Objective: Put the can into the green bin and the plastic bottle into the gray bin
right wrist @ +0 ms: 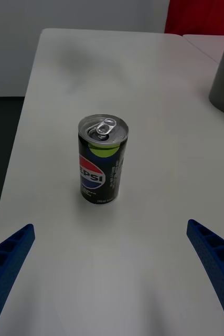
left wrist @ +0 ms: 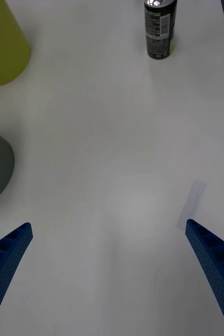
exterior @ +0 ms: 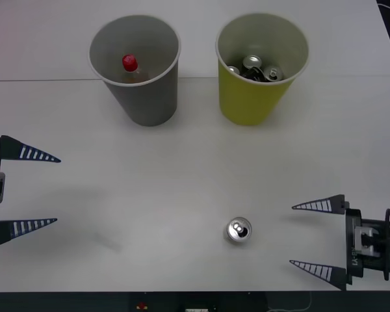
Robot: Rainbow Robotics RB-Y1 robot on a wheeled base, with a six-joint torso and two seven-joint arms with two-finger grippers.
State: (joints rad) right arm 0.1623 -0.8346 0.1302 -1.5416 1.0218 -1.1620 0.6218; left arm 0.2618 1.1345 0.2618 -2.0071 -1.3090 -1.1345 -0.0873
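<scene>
upright can (exterior: 238,230), pull tab up, beside right gripper (exterior: 317,237).

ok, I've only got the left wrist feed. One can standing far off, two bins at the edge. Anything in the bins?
Observer: Gray bin holds the plastic bottle, red cap up.
Operator: Green one?
Observer: Green bin already has several cans inside.
Operator: Who's nearer the can?
Observer: Right gripper, open, facing the can, not touching. Left gripper is open at the table's left edge.
</scene>
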